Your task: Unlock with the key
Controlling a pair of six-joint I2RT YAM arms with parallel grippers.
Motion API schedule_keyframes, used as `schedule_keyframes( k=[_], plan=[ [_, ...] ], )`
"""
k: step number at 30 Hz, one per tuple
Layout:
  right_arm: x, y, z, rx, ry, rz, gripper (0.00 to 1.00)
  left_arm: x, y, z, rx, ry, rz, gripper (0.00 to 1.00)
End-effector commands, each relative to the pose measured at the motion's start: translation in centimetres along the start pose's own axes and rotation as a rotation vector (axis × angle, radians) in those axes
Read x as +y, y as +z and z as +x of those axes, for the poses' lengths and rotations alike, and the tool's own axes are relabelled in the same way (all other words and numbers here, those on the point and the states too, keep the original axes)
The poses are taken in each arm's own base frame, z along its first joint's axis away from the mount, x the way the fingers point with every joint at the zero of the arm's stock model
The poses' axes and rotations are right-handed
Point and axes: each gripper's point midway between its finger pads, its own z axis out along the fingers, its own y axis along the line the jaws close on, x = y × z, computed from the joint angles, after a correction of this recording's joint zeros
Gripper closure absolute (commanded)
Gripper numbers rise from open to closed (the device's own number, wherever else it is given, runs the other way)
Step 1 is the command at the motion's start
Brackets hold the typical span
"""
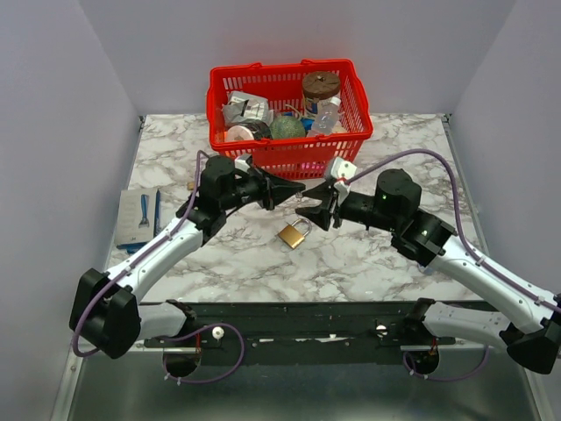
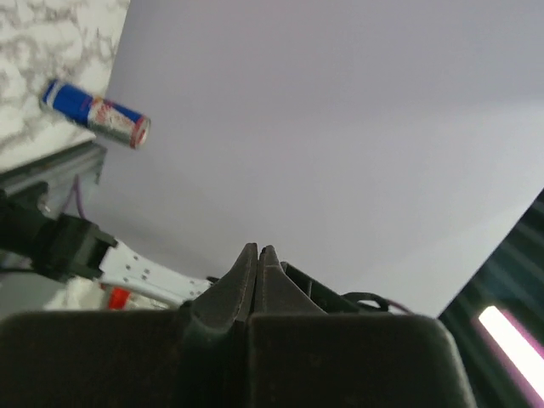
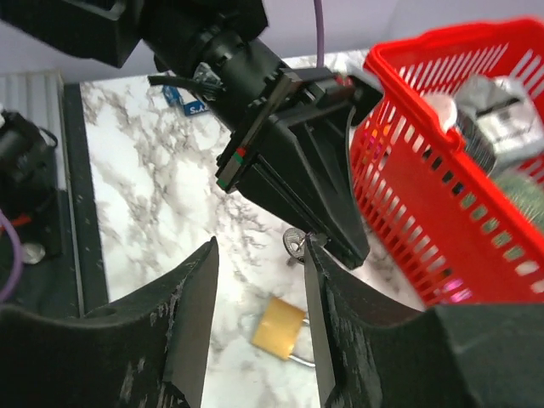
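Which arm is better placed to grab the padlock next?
Right, probably. The right gripper has its jaws open, and its wrist view shows the brass padlock far below its fingers. The left gripper is shut and points sideways, not down at it.

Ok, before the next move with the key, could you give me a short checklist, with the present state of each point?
1. Left fingers shut: ok.
2. Right fingers open: ok.
3. Key gripped by the left fingers: cannot tell; only a small silver piece shows near their tips.
4. Square brass padlock lying free on the white marble table: ok.
5. Padlock keyhole turned toward the fingers: cannot tell.
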Motion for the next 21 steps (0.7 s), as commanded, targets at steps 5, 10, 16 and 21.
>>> schedule_keyframes(
  k=[5, 10, 16, 21],
  plan=[
    [-0.6, -0.3, -0.2, -0.053, 0.658, 0.041, 0.46, -6.6, -1.1, -0.6, -0.207, 0.967, 0.023, 1.00],
    [-1.2, -2.3, -2.7, -0.180, 0.797, -0.008, 0.36, -7.6, -4.1, 0.3, -0.304, 1.289, 0.117, 1.00],
    [-0.2, -3.1, -3.5, -0.185, 0.823, -0.098, 0.34, -5.7, -6.2, 4.0, -0.252, 1.577, 0.211, 1.00],
    [0.7, -3.2, -5.6, -0.222, 0.772, -0.209, 0.34, -4.9, -6.3, 4.7, -0.221, 1.587, 0.216, 1.00]
  ],
)
